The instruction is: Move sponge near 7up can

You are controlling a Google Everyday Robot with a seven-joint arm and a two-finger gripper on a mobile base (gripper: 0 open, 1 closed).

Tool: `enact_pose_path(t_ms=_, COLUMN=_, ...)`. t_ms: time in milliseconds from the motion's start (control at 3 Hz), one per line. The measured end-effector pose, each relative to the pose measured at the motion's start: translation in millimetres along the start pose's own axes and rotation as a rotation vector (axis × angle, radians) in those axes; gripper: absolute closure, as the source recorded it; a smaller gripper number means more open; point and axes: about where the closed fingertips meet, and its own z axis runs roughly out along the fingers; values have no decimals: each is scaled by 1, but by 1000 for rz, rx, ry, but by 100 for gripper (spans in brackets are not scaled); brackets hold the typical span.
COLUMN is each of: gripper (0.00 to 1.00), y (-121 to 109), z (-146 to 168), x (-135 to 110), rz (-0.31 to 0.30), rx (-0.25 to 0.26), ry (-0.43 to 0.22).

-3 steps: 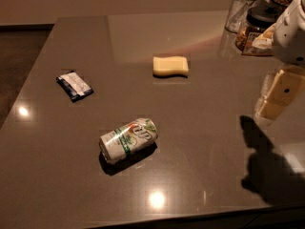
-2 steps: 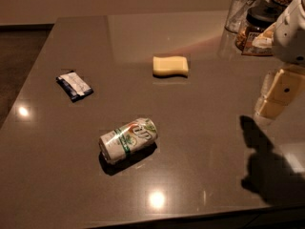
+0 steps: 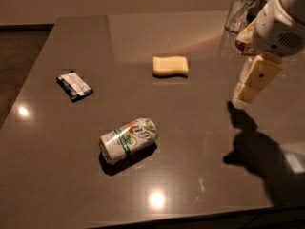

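Note:
The pale yellow sponge (image 3: 170,66) lies flat on the dark table (image 3: 200,137), toward the back middle. The 7up can (image 3: 128,140) lies on its side nearer the front, left of centre, well apart from the sponge. My gripper (image 3: 249,92) hangs at the right side, above the table, to the right of the sponge and clear of it. It holds nothing that I can see.
A dark blue-and-white packet (image 3: 75,85) lies at the left. A glass jar (image 3: 243,9) stands at the back right corner, behind my arm (image 3: 281,25). The table's front edge runs along the bottom.
My arm and gripper have shifted slightly to the left. The sponge, can and packet have not moved.

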Motion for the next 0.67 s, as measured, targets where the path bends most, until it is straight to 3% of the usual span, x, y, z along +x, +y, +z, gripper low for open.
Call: enact_pose_path(t_ms=667, gripper=0, y=-53, z=52, x=-28, rz=34, rx=-14, ry=-50)
